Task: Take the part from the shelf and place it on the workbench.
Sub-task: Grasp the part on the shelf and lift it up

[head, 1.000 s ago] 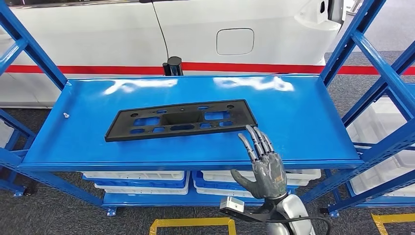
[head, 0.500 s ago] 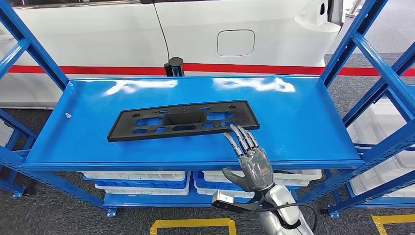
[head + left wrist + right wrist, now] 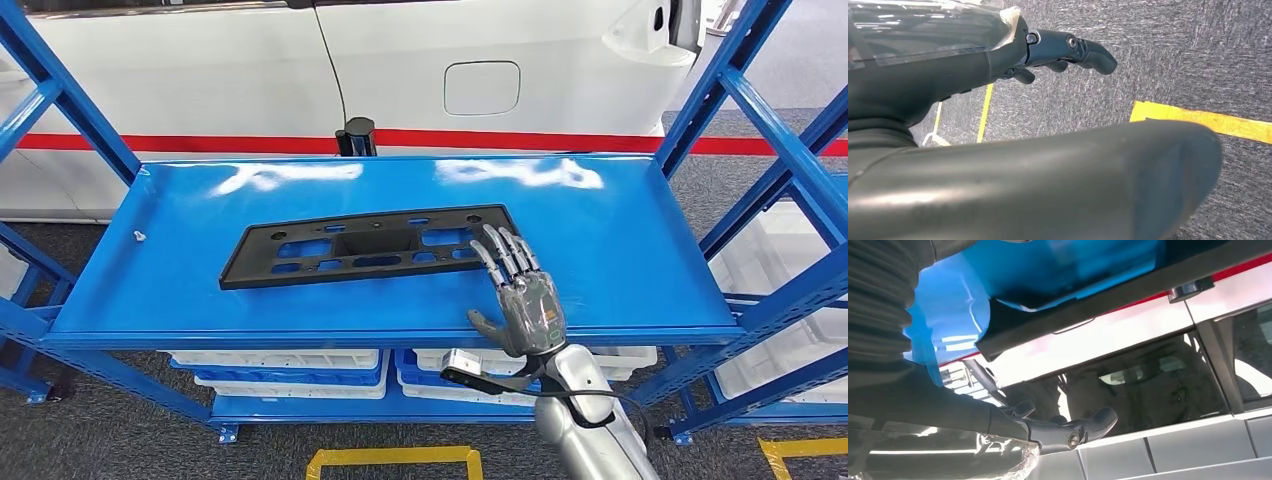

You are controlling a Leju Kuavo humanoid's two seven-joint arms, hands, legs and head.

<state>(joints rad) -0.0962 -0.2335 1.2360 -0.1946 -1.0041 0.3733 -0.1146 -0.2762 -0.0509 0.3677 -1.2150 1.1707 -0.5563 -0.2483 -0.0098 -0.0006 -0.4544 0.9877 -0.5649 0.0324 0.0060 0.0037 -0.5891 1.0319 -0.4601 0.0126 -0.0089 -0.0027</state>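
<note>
At the far left of the head view a blue post (image 3: 60, 95) of the rack rises beside the shelf (image 3: 180, 290), a flat blue deck. A small white fleck (image 3: 136, 236) lies on the deck near its left edge. The part (image 3: 300, 248), a long black plate with cut-outs, lies flat on the shelf left of centre, its long side running across. Behind the shelf stands a white car (image 3: 400, 60) with a red stripe, and a dark stub (image 3: 354, 135) stands at the shelf's back edge. Under the shelf sit white bins (image 3: 280, 358). The right hand (image 3: 525, 300) reaches over the shelf's front edge with its fingers (image 3: 498, 250) straight and slightly fanned, their tips over the right end of the part; whether they touch it cannot be told. It holds nothing, and its thumb juts out to the side. In the right wrist view the fingers show against the car's window. The left hand (image 3: 1058, 50) hangs over grey carpet (image 3: 1198, 55) with a yellow line (image 3: 1198, 117), its fingers lightly curled around nothing. Blue posts frame the right side too.
</note>
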